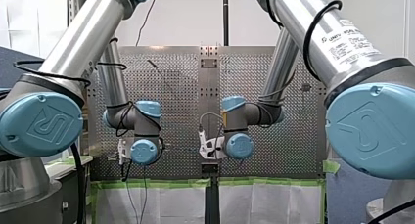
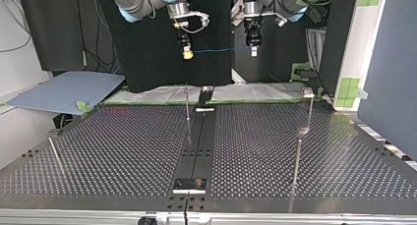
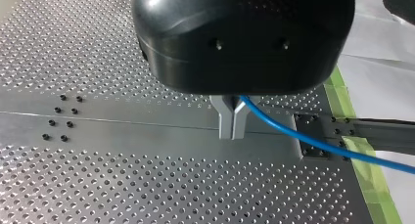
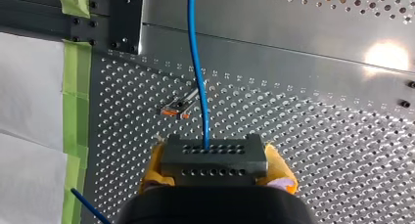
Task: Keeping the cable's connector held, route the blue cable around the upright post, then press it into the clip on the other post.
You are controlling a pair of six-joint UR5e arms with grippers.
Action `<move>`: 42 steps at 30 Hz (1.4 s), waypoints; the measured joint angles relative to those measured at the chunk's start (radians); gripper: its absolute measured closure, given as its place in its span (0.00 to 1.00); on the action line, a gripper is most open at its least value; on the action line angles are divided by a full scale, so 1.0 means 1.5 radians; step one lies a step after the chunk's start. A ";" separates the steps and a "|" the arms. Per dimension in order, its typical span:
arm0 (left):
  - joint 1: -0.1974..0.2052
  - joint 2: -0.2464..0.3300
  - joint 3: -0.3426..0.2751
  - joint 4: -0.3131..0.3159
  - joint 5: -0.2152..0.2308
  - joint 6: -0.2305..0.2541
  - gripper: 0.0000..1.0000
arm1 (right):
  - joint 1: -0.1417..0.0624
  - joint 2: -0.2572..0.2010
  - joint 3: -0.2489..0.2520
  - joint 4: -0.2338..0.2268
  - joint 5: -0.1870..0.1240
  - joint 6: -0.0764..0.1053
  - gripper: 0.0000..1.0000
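Perforated table point(image 4: 318, 136); connector point(image 4: 214, 164) within right pincer point(image 4: 215, 160)

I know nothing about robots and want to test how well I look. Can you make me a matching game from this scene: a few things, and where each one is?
Things:
1. blue cable
2. connector
3. green tape

Places:
A. stuck along the edge of the perforated table
B. clamped between the yellow pads of my right gripper
C. stretched in the air from my right gripper to my left gripper

Pairs: 1-C, 2-B, 3-A.
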 joint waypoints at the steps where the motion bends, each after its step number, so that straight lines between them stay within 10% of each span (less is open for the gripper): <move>1: 0.000 0.000 0.000 0.000 0.000 0.000 1.00 | 0.000 0.000 0.000 0.000 0.000 0.000 1.00; 10: 0.000 0.021 0.002 -0.022 0.008 -0.021 1.00 | -0.006 -0.011 -0.005 0.008 0.003 0.004 1.00; 21: 0.017 0.092 0.002 -0.092 0.022 -0.089 1.00 | -0.010 -0.076 -0.043 0.047 -0.041 0.057 1.00; 42: 0.060 0.231 0.106 -0.231 -0.011 -0.134 1.00 | -0.014 -0.215 -0.162 0.188 -0.096 0.069 1.00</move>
